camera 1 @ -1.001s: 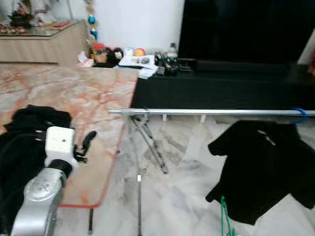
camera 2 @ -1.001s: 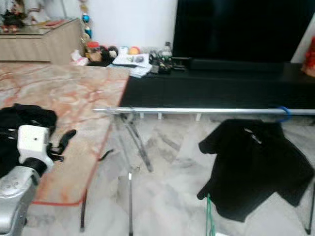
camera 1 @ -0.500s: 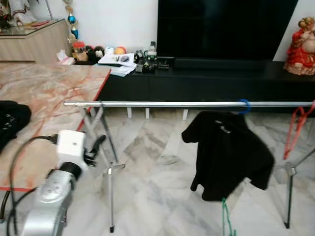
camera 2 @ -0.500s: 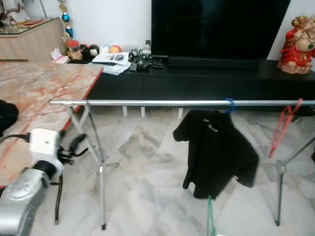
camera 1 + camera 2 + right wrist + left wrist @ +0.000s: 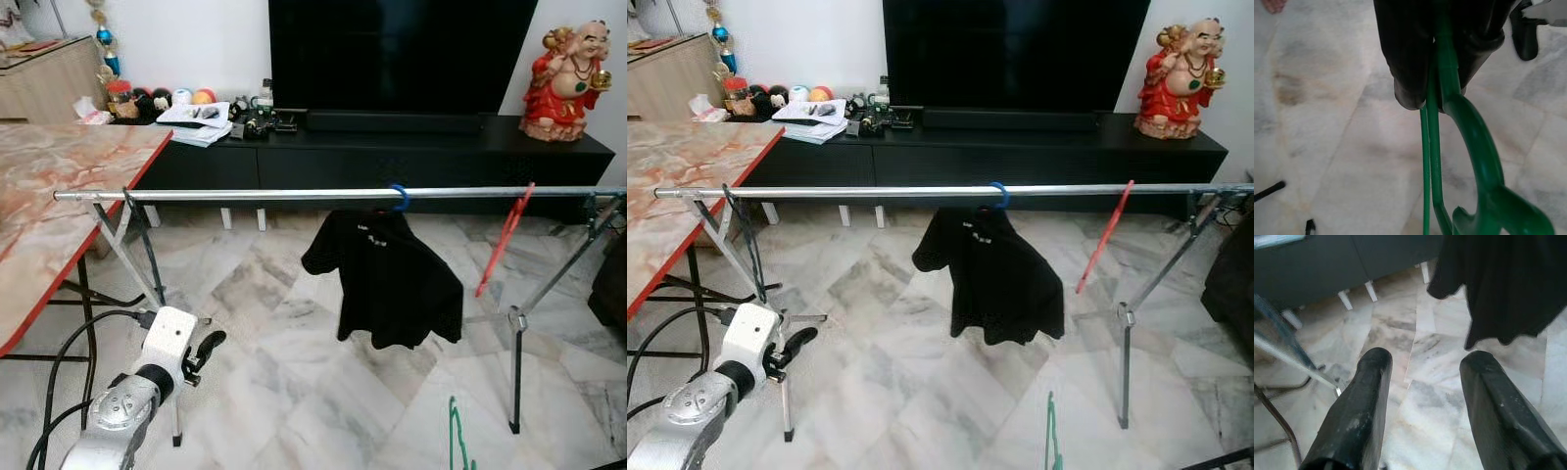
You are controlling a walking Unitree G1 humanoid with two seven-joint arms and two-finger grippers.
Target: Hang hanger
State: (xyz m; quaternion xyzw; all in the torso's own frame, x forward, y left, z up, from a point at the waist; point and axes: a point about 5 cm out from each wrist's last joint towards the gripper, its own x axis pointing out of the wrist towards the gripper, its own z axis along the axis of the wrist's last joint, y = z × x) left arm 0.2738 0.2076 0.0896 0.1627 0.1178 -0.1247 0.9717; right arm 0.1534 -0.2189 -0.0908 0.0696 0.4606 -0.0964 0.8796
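A silver rail [image 5: 245,194] on two stands spans the room at mid height. A black shirt [image 5: 387,279] hangs from it on a blue hook [image 5: 398,196], and a red hanger [image 5: 505,240] dangles further right. The top of a green hanger [image 5: 456,436] pokes up at the lower edge of the head view. In the right wrist view my right gripper [image 5: 1439,88] is shut on this green hanger [image 5: 1469,142], hook end pointing away. My left gripper [image 5: 209,348] is low at the left, open over the floor [image 5: 1425,360], with the shirt's hem ahead of it.
A marble table [image 5: 59,186] with a red edge stands at the left. Behind the rail are a black TV bench [image 5: 411,152], a TV [image 5: 402,54] and a red statue [image 5: 566,69]. Black cables [image 5: 64,352] loop from my left arm. The rack's right stand [image 5: 514,372] is near a dark sofa edge [image 5: 612,284].
The camera has swung right, so the whole rail, the red hanger and the statue have come into view. My left arm sits lower in the picture, off the table.
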